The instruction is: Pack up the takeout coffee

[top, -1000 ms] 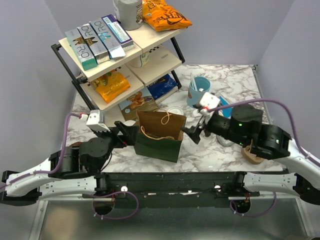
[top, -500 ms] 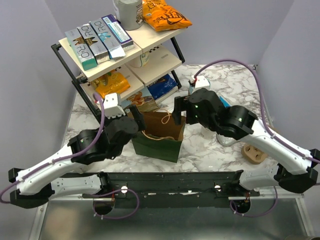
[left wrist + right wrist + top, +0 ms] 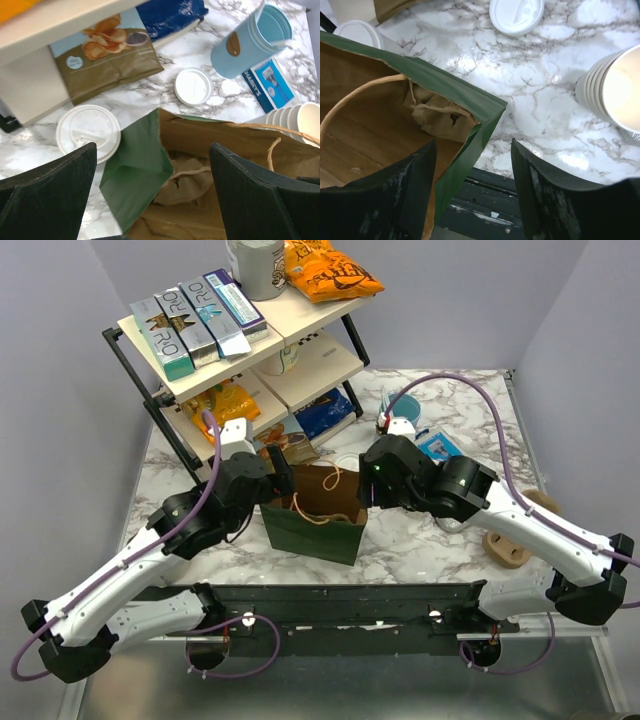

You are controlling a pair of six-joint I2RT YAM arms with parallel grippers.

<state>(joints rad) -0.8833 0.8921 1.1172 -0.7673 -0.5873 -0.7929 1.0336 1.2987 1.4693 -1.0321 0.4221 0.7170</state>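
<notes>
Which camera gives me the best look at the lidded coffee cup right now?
Left wrist. It looks down on the takeout coffee, with its white lid nearly whole, on the marble beside the green bag. Right wrist catches only part of the lid in its top-left corner, past the bag's edge. I can't find it in top external.

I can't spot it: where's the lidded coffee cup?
Left wrist view, lower left: the coffee cup stands between the green bag and the brown chip packet.
</notes>
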